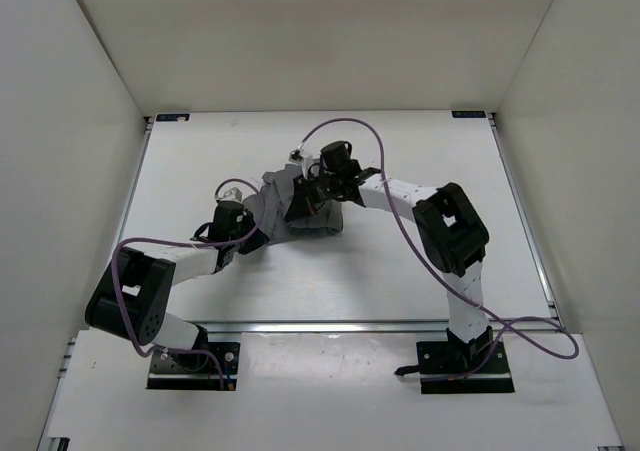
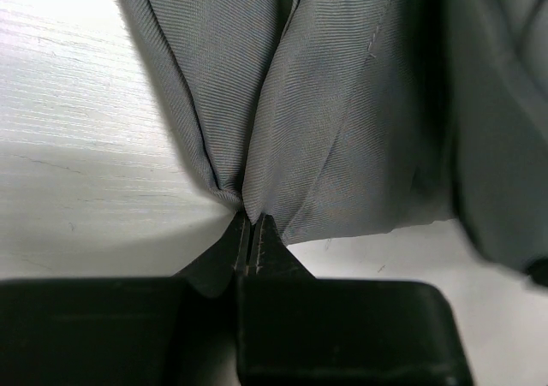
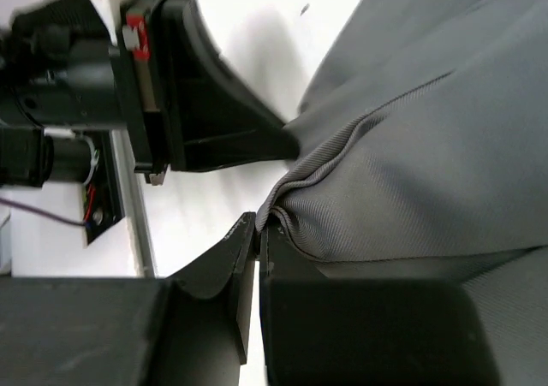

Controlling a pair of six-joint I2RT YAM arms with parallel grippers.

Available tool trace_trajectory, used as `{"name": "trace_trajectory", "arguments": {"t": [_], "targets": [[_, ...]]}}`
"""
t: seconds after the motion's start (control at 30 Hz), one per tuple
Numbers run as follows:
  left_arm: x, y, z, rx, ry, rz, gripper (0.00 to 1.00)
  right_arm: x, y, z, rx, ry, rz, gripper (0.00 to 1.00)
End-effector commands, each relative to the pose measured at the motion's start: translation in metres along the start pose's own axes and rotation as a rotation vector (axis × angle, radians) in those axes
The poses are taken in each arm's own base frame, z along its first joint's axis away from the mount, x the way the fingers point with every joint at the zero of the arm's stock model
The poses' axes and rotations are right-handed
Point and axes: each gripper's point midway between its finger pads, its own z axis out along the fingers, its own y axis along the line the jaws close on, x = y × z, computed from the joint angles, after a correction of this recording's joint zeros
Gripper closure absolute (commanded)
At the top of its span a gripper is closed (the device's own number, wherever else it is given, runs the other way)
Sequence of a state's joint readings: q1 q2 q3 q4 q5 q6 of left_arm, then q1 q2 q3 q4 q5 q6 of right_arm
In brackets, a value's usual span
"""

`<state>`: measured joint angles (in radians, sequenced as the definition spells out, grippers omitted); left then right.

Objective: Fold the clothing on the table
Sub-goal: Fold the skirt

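Grey clothing (image 1: 272, 206) bunched, long axis left-right

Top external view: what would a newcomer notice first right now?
The grey pleated clothing lies bunched in a small heap near the middle of the white table. The left gripper and the right gripper meet at that heap from either side. In the wrist views each is shut on a pinch of the fabric's edge, with the two sets of fingertips close together.
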<state>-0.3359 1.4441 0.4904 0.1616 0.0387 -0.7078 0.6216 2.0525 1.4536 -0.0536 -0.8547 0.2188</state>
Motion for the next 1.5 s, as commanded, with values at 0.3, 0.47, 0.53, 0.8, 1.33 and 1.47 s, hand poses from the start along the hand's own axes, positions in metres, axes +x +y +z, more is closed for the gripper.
{"name": "trace_trajectory", "arguments": {"t": [0.3, 0.47, 0.53, 0.8, 1.33, 1.47], "targets": [[0.010, 0.007, -0.004, -0.009, 0.023, -0.001, 1.00, 0.003, 0.039, 0.042, -0.167, 0.065, -0.056, 1.00], [0.010, 0.007, -0.006, -0.007, 0.024, 0.001, 1.00, 0.011, 0.024, 0.060, -0.118, 0.095, -0.038, 0.99], [0.012, 0.012, -0.007, -0.011, 0.030, 0.008, 1.00, 0.014, 0.012, 0.060, -0.100, 0.094, -0.011, 1.00], [0.004, 0.008, -0.015, 0.027, 0.017, -0.001, 0.99, 0.020, -0.018, 0.067, -0.014, 0.108, 0.019, 0.98], [-0.089, -0.035, -0.092, 0.169, -0.288, -0.041, 0.52, -0.063, 0.075, -0.006, -0.109, -0.243, -0.365, 0.37], [-0.088, -0.031, -0.104, 0.152, -0.275, -0.023, 0.49, -0.082, 0.077, -0.058, 0.073, -0.432, -0.383, 0.34]]}}
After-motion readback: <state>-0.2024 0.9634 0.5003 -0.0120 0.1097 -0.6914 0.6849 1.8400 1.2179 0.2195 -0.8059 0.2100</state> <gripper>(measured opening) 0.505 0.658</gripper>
